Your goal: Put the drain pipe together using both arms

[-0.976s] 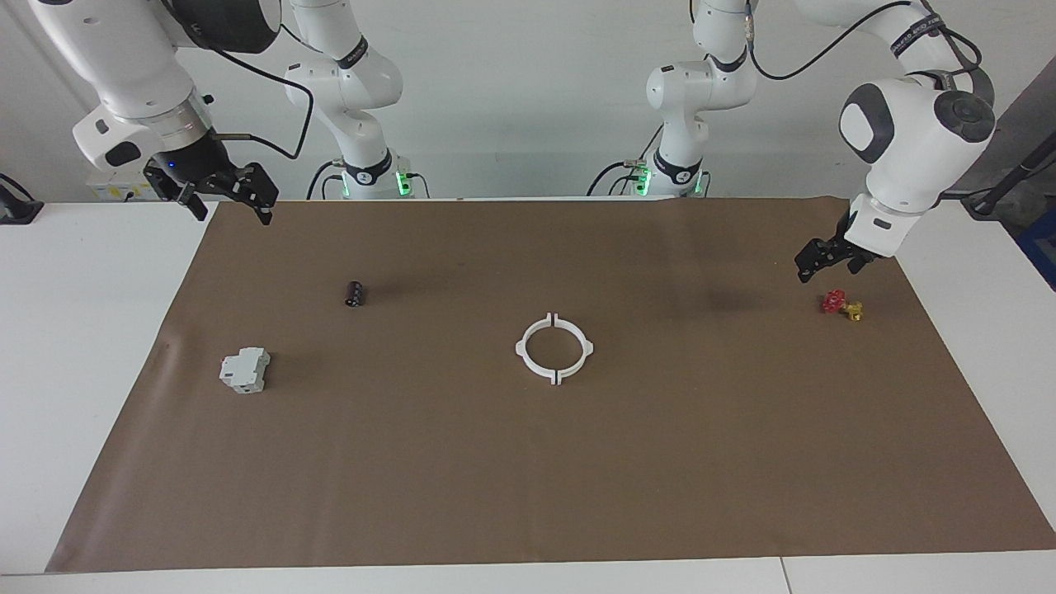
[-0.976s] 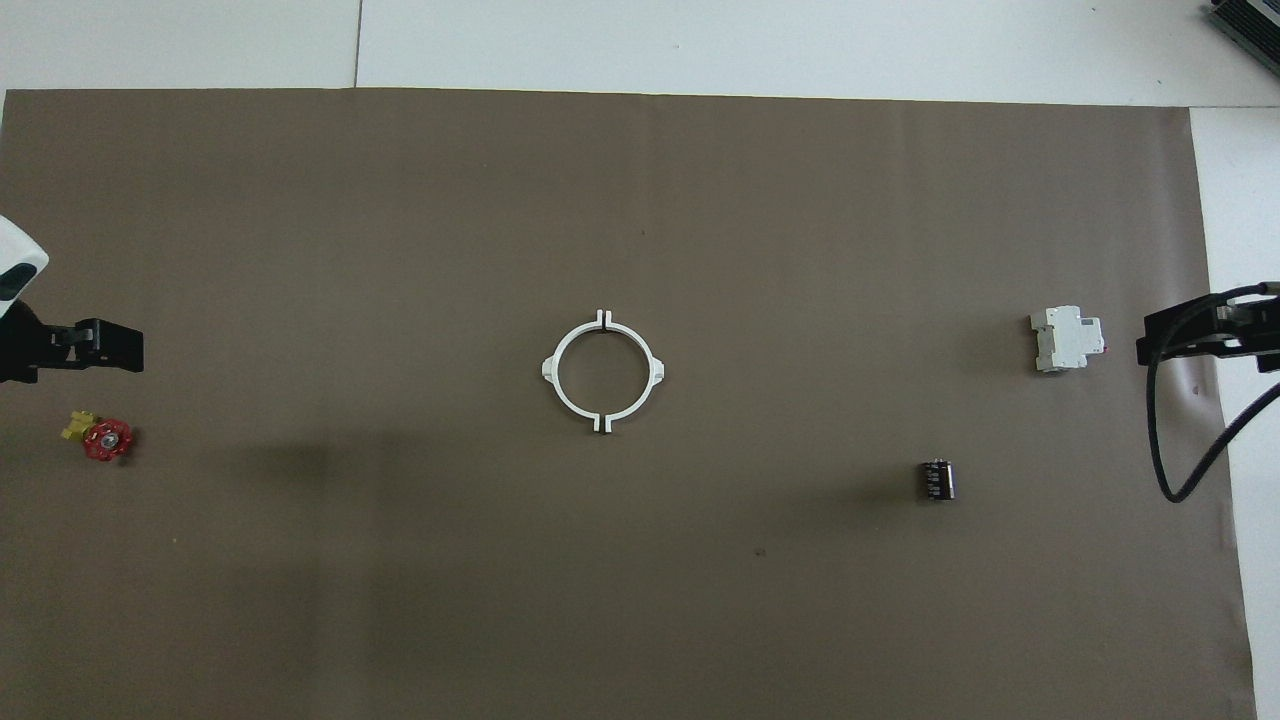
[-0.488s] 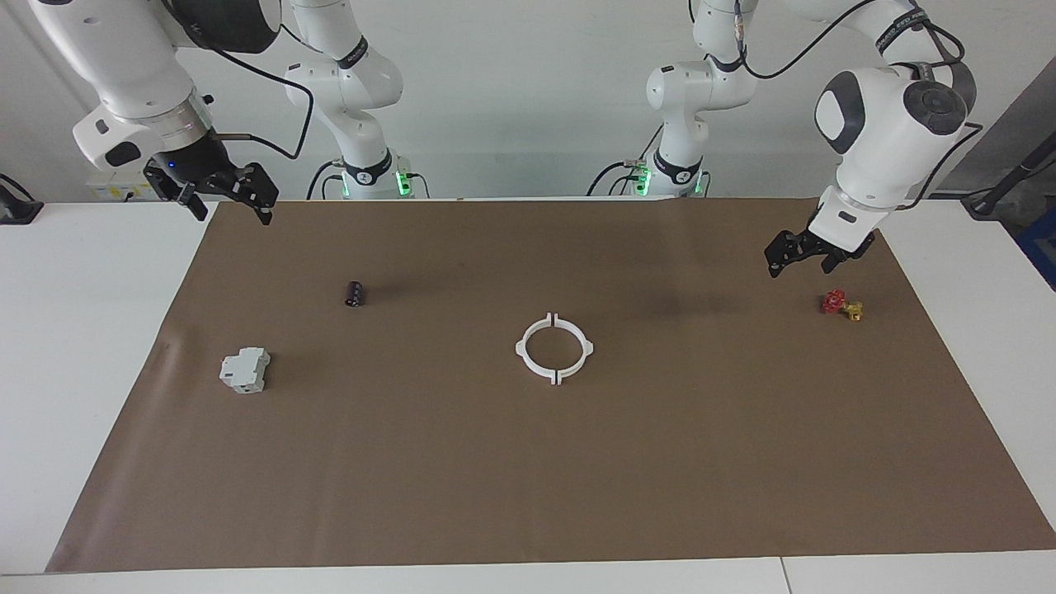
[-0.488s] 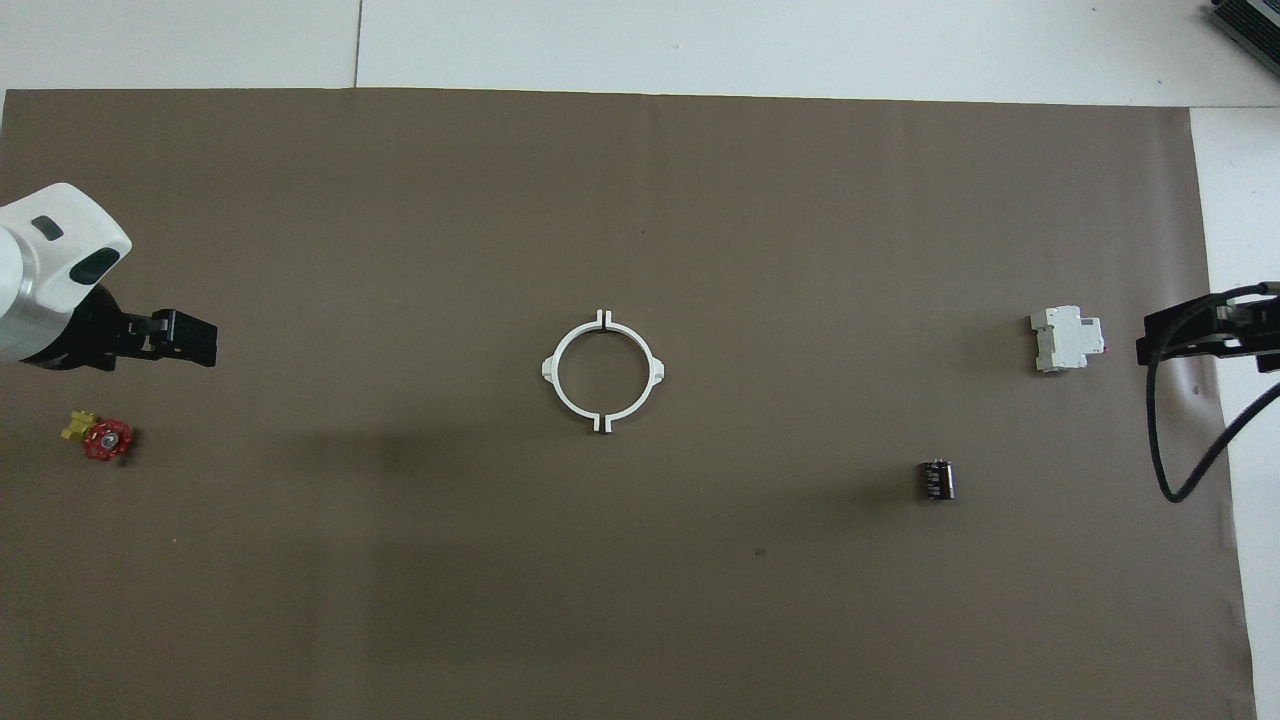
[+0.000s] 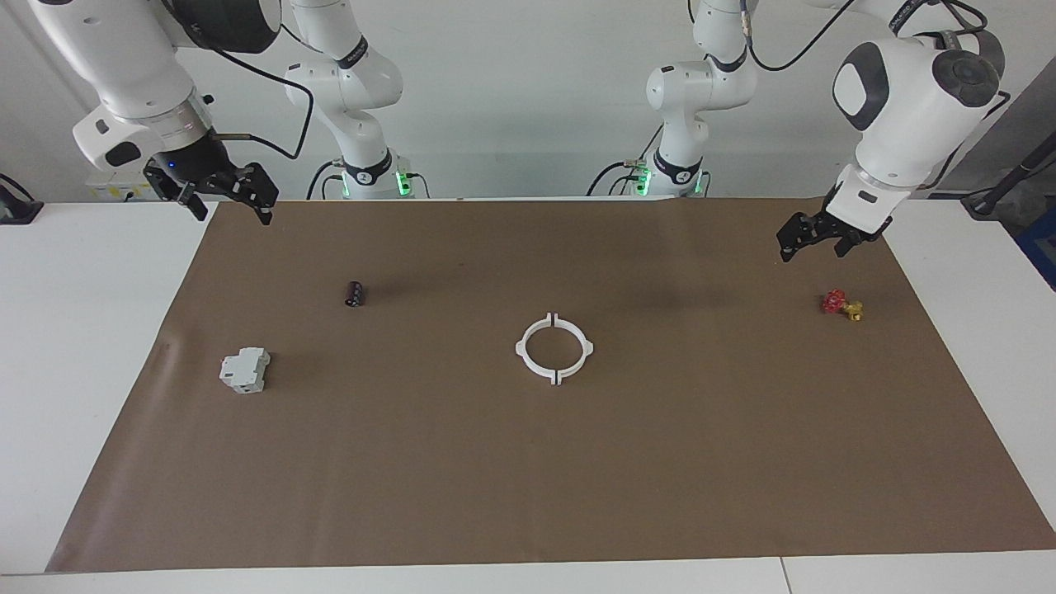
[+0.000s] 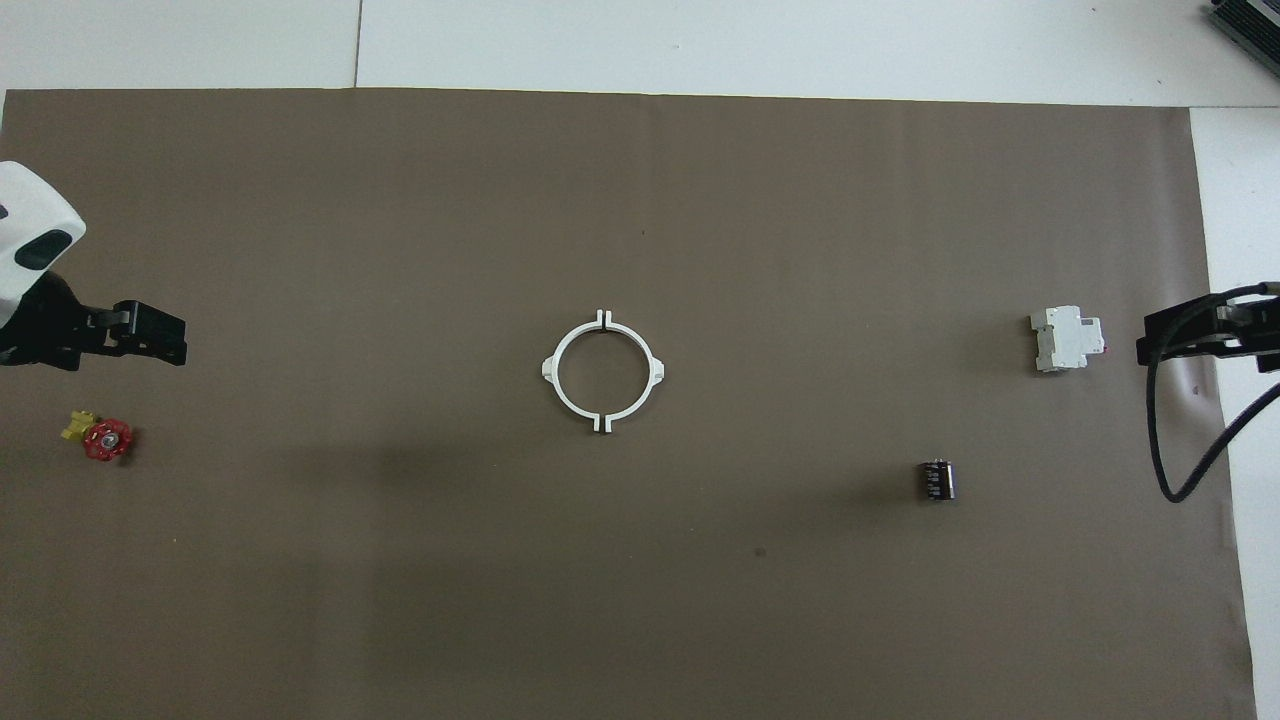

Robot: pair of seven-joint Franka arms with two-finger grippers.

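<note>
The drain pipe lies flat in the middle of the brown mat as two white half-rings, one (image 6: 552,372) toward the left arm's end and one (image 6: 655,372) toward the right arm's end. They face each other as one ring (image 5: 520,348), with a narrow slit at each joint. My left gripper (image 5: 813,247) (image 6: 165,335) hangs open and empty over the mat at the left arm's end, well away from the ring. My right gripper (image 5: 233,210) (image 6: 1150,345) waits open and empty over the mat's edge at the right arm's end.
A small red and yellow valve (image 5: 841,304) (image 6: 100,437) lies on the mat (image 5: 528,478) close to the left gripper. At the right arm's end lie a grey-white boxy block (image 5: 245,370) (image 6: 1068,340) and a small black cylinder (image 5: 354,294) (image 6: 937,479).
The left gripper swung toward the mat's middle, then drew partly back and rose, staying open. The right arm and the ring have not moved.
</note>
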